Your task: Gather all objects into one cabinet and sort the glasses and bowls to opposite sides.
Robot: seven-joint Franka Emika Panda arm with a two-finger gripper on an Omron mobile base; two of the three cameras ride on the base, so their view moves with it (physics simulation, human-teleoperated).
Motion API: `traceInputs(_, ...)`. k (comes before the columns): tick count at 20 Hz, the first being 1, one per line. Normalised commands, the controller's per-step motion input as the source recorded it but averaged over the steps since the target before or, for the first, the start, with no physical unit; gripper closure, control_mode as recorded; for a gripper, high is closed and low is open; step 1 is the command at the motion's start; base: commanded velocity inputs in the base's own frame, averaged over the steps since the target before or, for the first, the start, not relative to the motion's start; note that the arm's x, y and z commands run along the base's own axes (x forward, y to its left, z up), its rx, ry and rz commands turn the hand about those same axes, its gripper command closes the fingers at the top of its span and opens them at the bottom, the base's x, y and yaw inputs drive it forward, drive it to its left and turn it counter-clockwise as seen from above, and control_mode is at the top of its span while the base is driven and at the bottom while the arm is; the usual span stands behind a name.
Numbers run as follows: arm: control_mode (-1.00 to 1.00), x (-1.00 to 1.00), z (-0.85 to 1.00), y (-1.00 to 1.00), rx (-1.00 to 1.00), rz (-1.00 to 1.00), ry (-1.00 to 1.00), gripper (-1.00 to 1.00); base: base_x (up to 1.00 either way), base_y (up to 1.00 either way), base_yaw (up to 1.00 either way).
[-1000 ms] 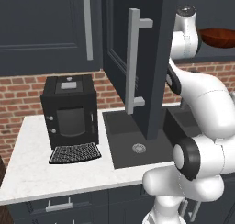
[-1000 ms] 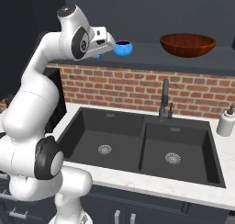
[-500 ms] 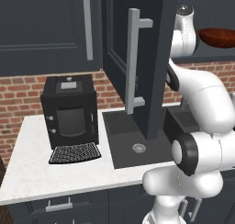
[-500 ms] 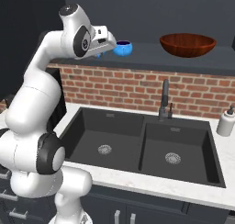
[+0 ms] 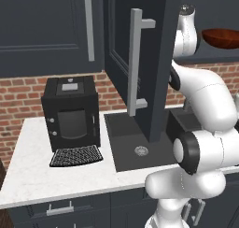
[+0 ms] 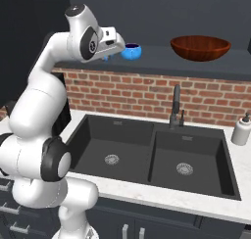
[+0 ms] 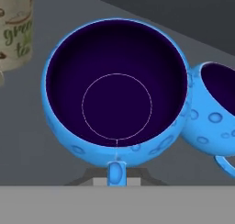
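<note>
The gripper (image 7: pixel 116 181) sits at the bottom centre of the hand view, closed tight on the small handle of a bright blue cup (image 7: pixel 117 90), whose dark mouth opens wide toward the camera. A second blue cup (image 7: pixel 215 115) sits at the right edge of that view, its side pressed against the held one. At the upper left corner stands a cream mug (image 7: pixel 16 30) with green lettering, apart from the held cup.

In the right base view the arm's hand reaches into the upper middle of the frame, where the blue cup (image 6: pixel 131 51) shows just past it on the dark cabinet shelf (image 6: pixel 162 57). Further right on the same shelf, well apart from the cup, rests the wide reddish-brown bowl (image 6: pixel 200 47).

In the left base view the cabinet door (image 5: pixel 144 59) stands swung open in the middle of the frame, its long grey bar handle (image 5: pixel 135 63) facing us, and the bowl (image 5: pixel 223 38) peeks out at the upper right edge.

Below, a black double sink (image 6: pixel 157 155) fills the lower middle of the right base view, with a dark tap (image 6: pixel 175 106) behind it and a soap dispenser (image 6: pixel 241 130) at the right edge. A black coffee machine (image 5: pixel 71 115) stands on the white counter (image 5: pixel 28 175) at the left of the left base view.
</note>
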Motion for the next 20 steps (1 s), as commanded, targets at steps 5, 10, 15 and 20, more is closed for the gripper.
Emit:
traceInputs(5,-1.0,0.03,0.0,0.05,0.0,-0.01,0.0,-1.0,0.0,0.0,0.0)
traceInputs(10,-1.0,0.0,-0.01,0.14,0.0,-0.01,-0.01,-1.0,0.0,0.0,0.0)
traceInputs(15,-1.0,0.0,0.0,0.01,0.0,-0.01,-0.04,-1.0,0.0,0.0,0.0)
traceInputs(20,-1.0,-0.1,0.0,0.0,0.0,0.0,-0.09,-1.0,0.0,0.0,0.0)
